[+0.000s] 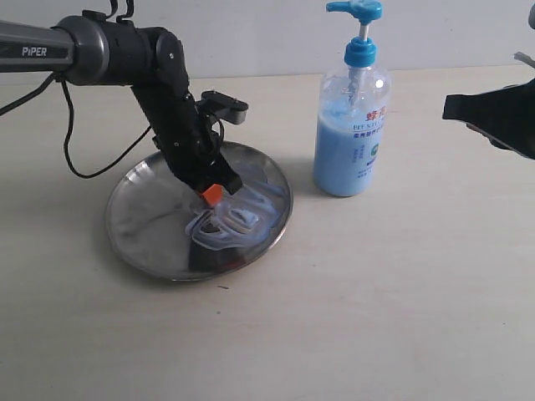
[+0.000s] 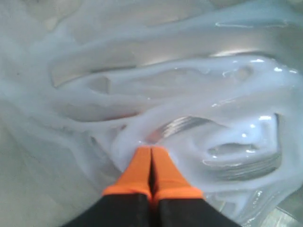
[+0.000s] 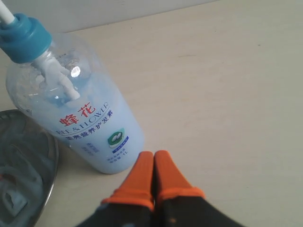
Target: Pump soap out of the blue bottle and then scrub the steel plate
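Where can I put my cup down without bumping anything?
The big bare strip of table in front of the steel plate and blue bottle is free. So is the patch right of the bottle. Crowded: the plate, with soap and the left hand, and the thin gap beside the bottle.

Your right hand (image 3: 152,158) has the blue bottle (image 3: 85,127) standing just ahead of it, between it and the steel plate (image 1: 146,219); beside the bottle, bare worktop (image 3: 227,94) lies open for you to pass.
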Available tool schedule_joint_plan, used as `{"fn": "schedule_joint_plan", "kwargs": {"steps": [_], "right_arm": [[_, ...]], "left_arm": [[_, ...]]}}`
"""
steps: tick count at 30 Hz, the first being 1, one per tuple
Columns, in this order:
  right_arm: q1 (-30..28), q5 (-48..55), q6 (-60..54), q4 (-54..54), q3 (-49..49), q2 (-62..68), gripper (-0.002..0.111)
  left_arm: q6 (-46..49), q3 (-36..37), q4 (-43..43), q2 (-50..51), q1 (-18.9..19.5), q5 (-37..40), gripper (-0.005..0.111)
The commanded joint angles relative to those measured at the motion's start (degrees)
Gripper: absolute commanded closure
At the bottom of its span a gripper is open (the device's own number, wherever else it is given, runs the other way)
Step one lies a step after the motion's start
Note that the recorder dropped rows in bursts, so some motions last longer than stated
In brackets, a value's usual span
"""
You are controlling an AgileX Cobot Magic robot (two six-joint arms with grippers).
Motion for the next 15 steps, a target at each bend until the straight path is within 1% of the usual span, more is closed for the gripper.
{"fn": "schedule_joint_plan", "kwargs": {"steps": [1, 6, 10, 12, 15], "right_arm": [[-0.2, -0.6, 0.0, 0.0, 0.2, 0.0, 0.108], [-0.2, -0.7, 0.0, 0.0, 0.2, 0.0, 0.108], [-0.2, -0.7, 0.0, 0.0, 0.2, 0.0, 0.108], [-0.2, -0.7, 0.0, 0.0, 0.2, 0.0, 0.108], [-0.2, -0.7, 0.0, 0.0, 0.2, -0.1, 0.108]], "left_arm": [[-0.2, 3.8, 0.0, -0.7, -0.7, 0.3, 0.107], [0.1, 12.4, 0.2, -4.9, -0.6, -3.6, 0.107], [0.8, 18.9, 0.1, -8.3, -0.6, -8.4, 0.107], [1.3, 20.7, -0.9, -9.3, -0.6, -9.3, 0.107], [4.5, 21.6, -4.8, -9.8, -0.7, -9.5, 0.107]]}}
